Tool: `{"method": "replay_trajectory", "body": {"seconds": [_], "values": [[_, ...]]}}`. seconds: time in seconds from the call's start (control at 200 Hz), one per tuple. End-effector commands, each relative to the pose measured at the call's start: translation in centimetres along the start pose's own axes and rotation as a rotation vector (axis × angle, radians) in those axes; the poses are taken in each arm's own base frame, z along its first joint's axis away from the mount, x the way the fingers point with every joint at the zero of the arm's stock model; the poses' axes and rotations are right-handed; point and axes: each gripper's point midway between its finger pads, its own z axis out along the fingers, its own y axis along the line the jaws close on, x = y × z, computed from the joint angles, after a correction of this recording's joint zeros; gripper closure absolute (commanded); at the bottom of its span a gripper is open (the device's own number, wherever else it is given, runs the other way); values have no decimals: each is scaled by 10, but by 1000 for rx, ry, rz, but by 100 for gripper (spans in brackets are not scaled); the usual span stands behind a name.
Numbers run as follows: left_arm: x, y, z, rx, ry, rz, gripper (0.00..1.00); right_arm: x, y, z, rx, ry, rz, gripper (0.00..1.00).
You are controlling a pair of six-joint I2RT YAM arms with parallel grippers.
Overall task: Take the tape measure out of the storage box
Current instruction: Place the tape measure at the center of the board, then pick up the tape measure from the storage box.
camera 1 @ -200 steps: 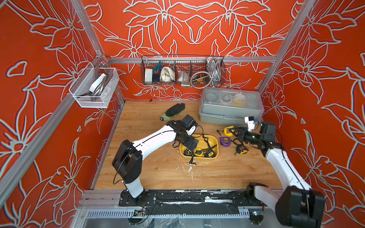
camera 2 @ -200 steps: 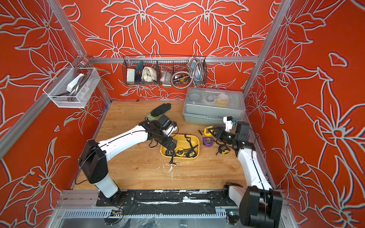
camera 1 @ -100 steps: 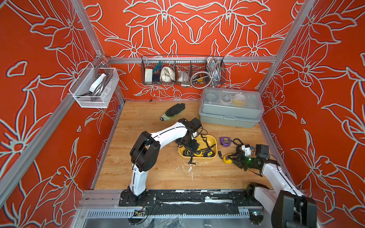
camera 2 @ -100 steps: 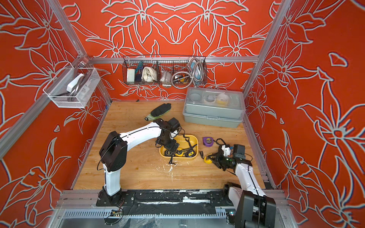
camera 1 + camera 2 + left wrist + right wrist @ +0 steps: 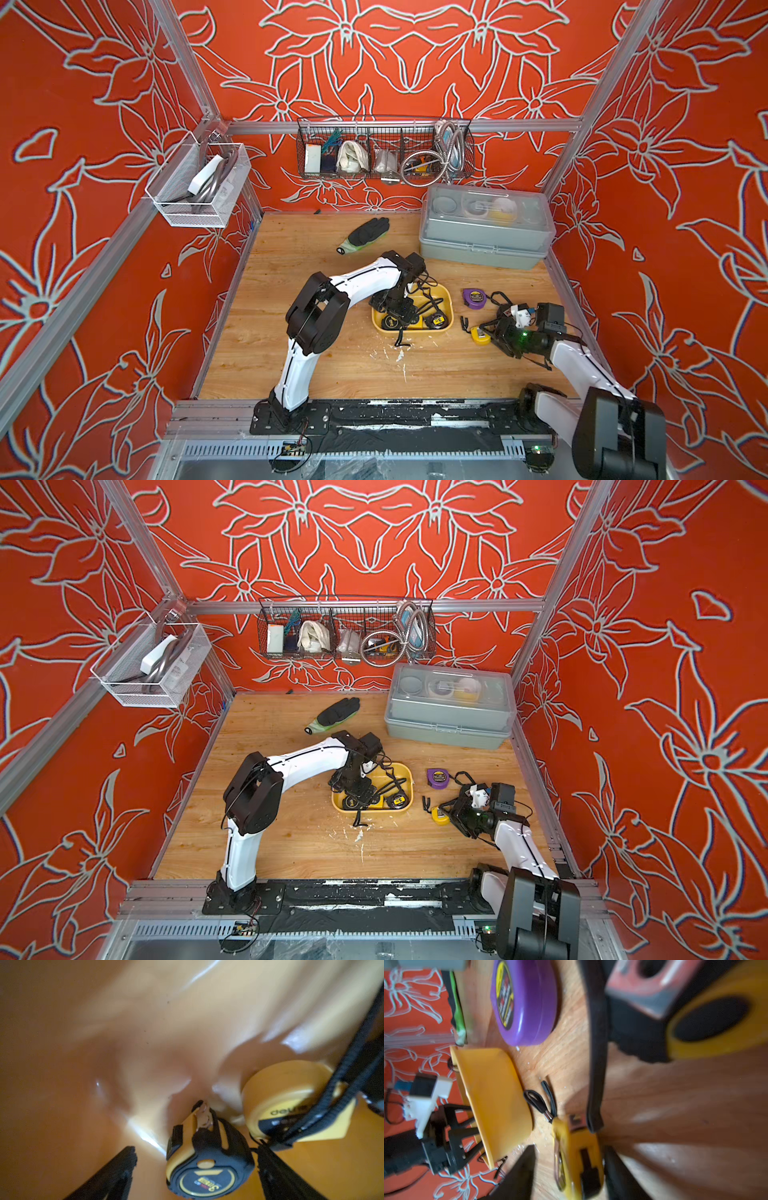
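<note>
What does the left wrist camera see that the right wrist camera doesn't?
Only the left wrist view shows the inside of the yellow storage box. A black-and-yellow tape measure and a yellow "deli" tape measure lie in it.

Only the right wrist view shows a purple tape measure and a plain yellow tape measure on the wooden table. The yellow one sits between the right arm's open fingers.

Both views show the storage box and the left arm's open fingers reaching into it.

The yellow tape measure (image 5: 291,1093) reads "deli", and the black-and-yellow tape measure (image 5: 207,1167) shows "3m" on its round label.
</note>
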Motion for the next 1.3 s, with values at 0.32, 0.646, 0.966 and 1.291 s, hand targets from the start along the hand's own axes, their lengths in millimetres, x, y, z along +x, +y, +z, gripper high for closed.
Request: {"method": "replay_trajectory", "body": {"seconds": [0.32,0.646,0.966,1.291], "values": [[18,2,19,-36,123,-13,10,-45,48,-42,-1,-149,-168,0],[11,3,23,-46,100,-26,36,-49,64,-45,-62,-153,-181,0],[-25,7,1,-76,-22,-40,52,-45,68,-45,-92,-158,-184,0],[-37,20,14,-68,-20,-97,30,-38,65,-42,-96,-146,-187,0]]}}
